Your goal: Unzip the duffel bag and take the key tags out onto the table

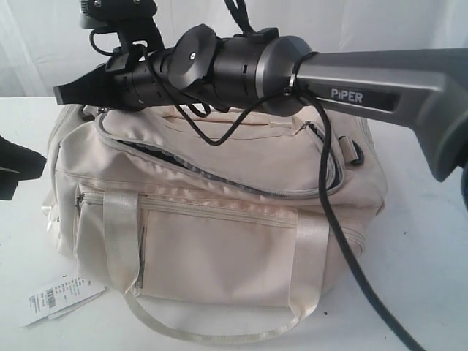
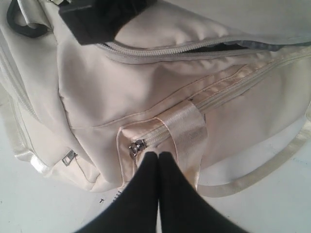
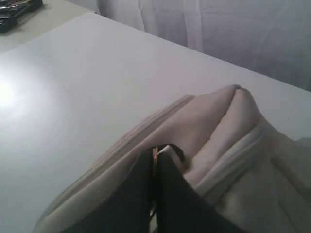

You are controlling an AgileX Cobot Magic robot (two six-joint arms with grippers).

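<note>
Up top, right gripper (image 3: pixel 154 159) closed against duffel bag (image 3: pixel 218 145), left gripper (image 2: pixel 158 155) closed by pocket zipper (image 2: pixel 137 147)

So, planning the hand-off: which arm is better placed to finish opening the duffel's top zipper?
Right, probably. The right gripper, jaws shut, sits at the end of the grey-trimmed top zipper of the cream fabric duffel bag; the left gripper, jaws shut, hangs higher by the front pocket's metal zip pull.

Right arm (image 1: pixel 380 95) horizontal, reaching toward 9 o'clock; right gripper (image 1: pixel 64 93) jaws closed. Left gripper (image 2: pixel 158 156) jaws closed, at 9 o'clock edge.
</note>
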